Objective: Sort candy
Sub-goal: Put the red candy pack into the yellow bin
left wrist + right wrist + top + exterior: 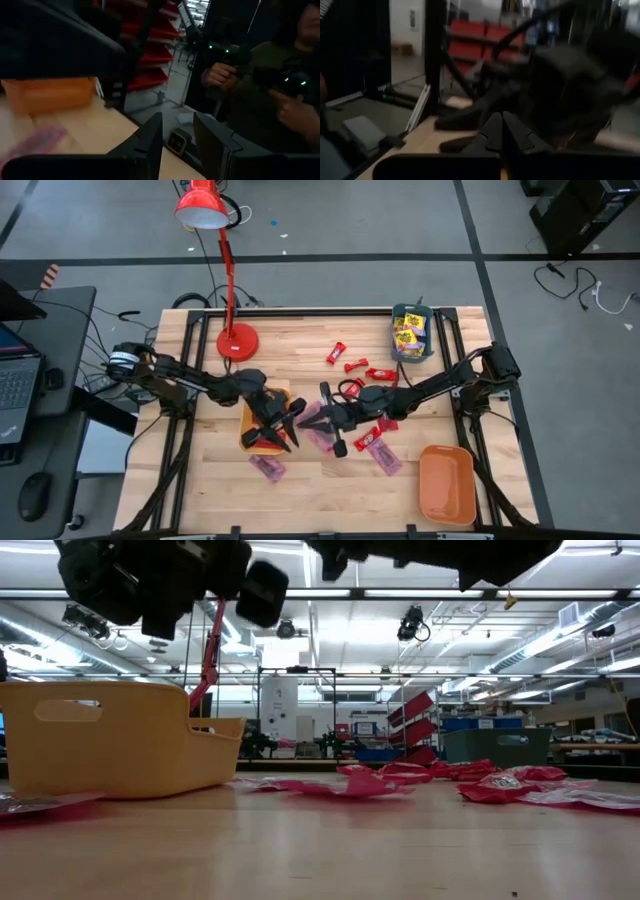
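In the high view the candy lies mid-table: red sweets (355,366), (366,440), pinkish-purple packets (267,468), (387,459), (320,439), and yellow packets (409,332) inside a teal tray (397,315). My left gripper (285,430) hangs open above the near end of a small orange tray (252,416); its wrist view shows the open fingers (177,132). My right gripper (318,422) faces it from the right, shut (501,125), with nothing visible between its fingers. In the low view both grippers are raised off the table, above the tray (120,740) and the candy (360,783).
A red desk lamp (237,340) stands at the far left of the table. A second, larger orange tray (447,483) sits at the near right corner. A person holding controllers (225,75) is off the near side of the table. Bare wood shows along the near edge.
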Available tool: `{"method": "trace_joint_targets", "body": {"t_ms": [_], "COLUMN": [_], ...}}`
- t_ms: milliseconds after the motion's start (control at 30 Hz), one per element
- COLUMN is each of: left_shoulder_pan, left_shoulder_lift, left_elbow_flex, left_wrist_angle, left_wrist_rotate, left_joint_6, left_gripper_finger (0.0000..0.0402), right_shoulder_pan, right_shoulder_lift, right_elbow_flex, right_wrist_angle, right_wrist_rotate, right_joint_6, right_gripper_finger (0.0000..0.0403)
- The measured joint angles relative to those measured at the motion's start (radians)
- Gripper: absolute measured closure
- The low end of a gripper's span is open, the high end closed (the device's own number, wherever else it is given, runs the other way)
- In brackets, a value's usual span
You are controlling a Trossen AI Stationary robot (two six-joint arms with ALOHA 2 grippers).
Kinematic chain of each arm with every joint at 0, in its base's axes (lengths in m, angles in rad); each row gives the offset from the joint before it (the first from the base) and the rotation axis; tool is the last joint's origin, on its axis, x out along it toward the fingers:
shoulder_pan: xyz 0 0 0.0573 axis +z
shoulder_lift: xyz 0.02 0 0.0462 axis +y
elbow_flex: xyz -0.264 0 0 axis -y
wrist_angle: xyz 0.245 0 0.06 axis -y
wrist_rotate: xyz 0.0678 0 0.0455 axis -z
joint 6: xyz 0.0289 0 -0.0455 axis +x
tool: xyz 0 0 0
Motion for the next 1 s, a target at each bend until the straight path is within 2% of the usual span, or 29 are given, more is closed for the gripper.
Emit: {"method": "trace_joint_targets", "body": {"t_ms": [133,233,367,533,667,833,1000], "left_shoulder_pan": [0.032,0.04,0.047,0.052,0.064,0.065,0.065], "left_shoulder_lift": [0.0,0.0,0.0,-0.031,-0.032,-0.032,-0.031], "left_elbow_flex": [0.0,-0.008,-0.01,-0.01,-0.01,-0.01,-0.01], "left_wrist_angle": [-0.09,-0.122,-0.114,-0.112,-0.099,-0.113,-0.113], "left_wrist_rotate": [0.096,0.11,0.136,0.143,0.14,0.08,0.049], "left_joint_6": [-0.028,-0.027,-0.026,-0.017,-0.011,0.028,0.054], "left_gripper_finger": [0.0289,0.0289,0.0289,0.0289,0.0289,0.0289,0.0289], "right_shoulder_pan": [0.021,0.044,0.078,0.153,0.196,0.211,0.211], "right_shoulder_lift": [-0.011,-0.014,-0.014,-0.014,-0.014,-0.014,0.001], "right_elbow_flex": [0.0,0.0,0.0,0.0,0.0,0.0,0.0], "right_wrist_angle": [-0.158,-0.27,-0.468,-0.651,-0.723,-0.838,-0.856], "right_wrist_rotate": [0.031,0.112,0.134,0.174,0.249,0.327,0.366], "right_joint_6": [0.133,0.242,0.387,0.422,0.434,0.45,0.413], "right_gripper_finger": [0.0403,0.0403,0.0403,0.0399,0.0371,0.0315,0.0272]}}
